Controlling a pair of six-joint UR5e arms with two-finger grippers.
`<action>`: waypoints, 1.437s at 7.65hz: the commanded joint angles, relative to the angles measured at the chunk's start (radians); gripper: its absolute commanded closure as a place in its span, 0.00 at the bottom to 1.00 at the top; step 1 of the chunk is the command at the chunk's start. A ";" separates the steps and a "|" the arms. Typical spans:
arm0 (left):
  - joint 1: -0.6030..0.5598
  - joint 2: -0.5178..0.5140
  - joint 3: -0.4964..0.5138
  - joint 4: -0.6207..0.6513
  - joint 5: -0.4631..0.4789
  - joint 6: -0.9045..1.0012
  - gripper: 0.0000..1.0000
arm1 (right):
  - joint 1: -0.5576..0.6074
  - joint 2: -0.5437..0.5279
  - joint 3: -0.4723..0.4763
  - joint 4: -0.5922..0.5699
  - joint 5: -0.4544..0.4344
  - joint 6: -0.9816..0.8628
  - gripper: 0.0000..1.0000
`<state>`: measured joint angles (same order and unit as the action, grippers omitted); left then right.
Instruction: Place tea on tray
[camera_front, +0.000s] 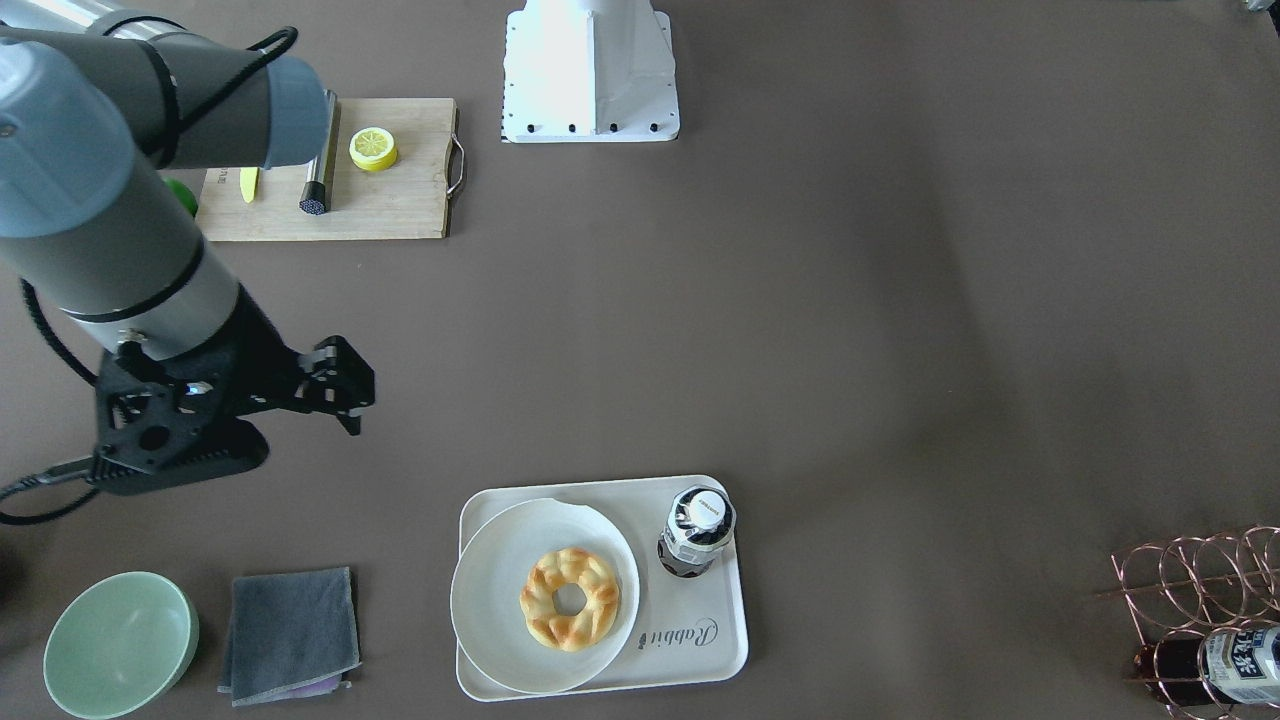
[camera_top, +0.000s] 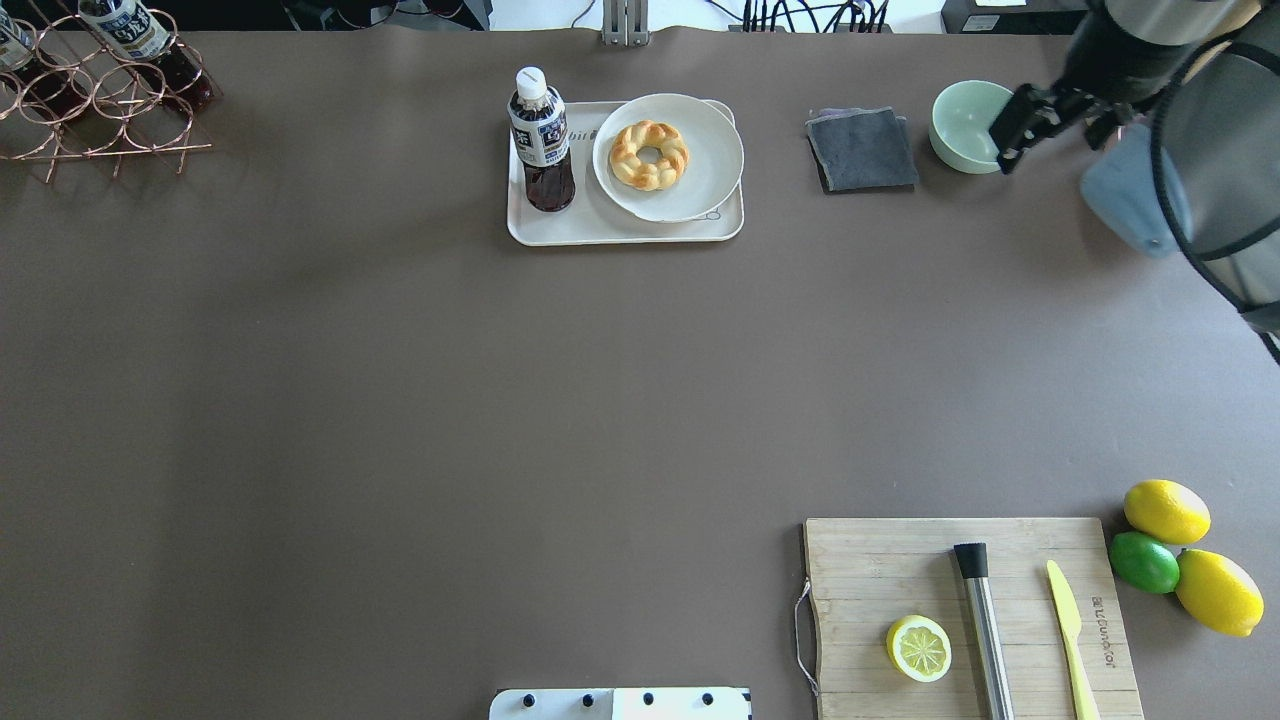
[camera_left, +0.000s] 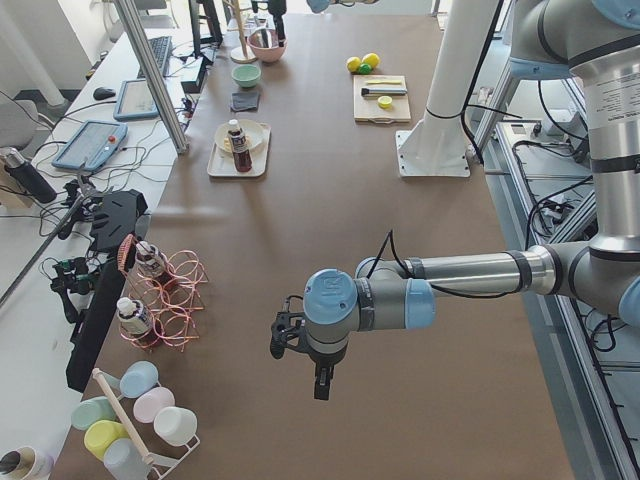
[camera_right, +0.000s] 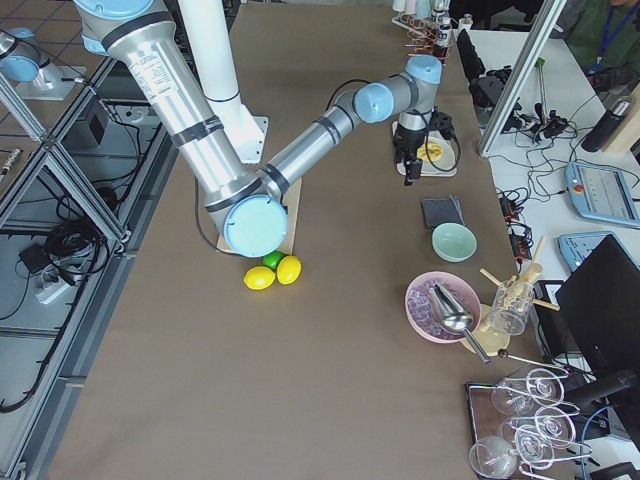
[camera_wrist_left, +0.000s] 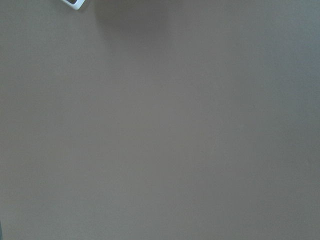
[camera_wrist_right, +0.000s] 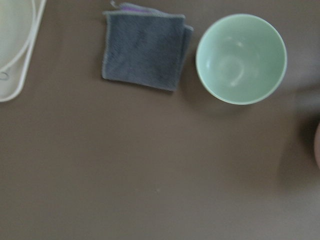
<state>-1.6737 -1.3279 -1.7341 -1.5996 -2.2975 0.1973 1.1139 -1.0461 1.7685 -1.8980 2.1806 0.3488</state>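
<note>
The right gripper (camera_front: 345, 390) hangs above bare brown table (camera_front: 800, 300) with nothing in it. Whether its fingers are apart or together cannot be made out. Just beyond it, toward the table's far edge, lie a folded grey cloth (camera_front: 290, 635) and a pale green bowl (camera_front: 120, 645), both clear of it. To its left along that same edge sits the tray (camera_front: 715, 590), well apart from the gripper, with open table between them.

The tea (camera_front: 697, 530) stands upright on the tray, inside the rim at the end farthest from the gripper. It is just beside a white plate (camera_front: 490, 590) that carries a braided bread ring (camera_front: 570, 598). Behind the gripper, toward the robot's base, lies a wooden cutting board (camera_front: 400, 205), with a broad bare stretch between the two.

The left gripper (camera_left: 320, 380) hangs over bare table far off to the left, near a wire rack (camera_left: 175, 290). It is empty, but whether it is open or closed cannot be told.
</note>
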 joint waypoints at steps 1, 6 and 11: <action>-0.011 0.006 -0.019 0.032 0.007 0.013 0.02 | 0.168 -0.321 0.060 -0.042 -0.007 -0.403 0.00; -0.034 0.041 0.002 0.043 0.000 0.010 0.02 | 0.397 -0.534 -0.059 -0.020 -0.033 -0.683 0.00; -0.021 0.024 0.013 0.126 0.009 0.010 0.02 | 0.405 -0.571 -0.126 0.191 -0.021 -0.669 0.00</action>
<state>-1.6999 -1.2868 -1.7176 -1.5379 -2.2916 0.2072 1.5172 -1.6166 1.6404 -1.7212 2.1553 -0.3212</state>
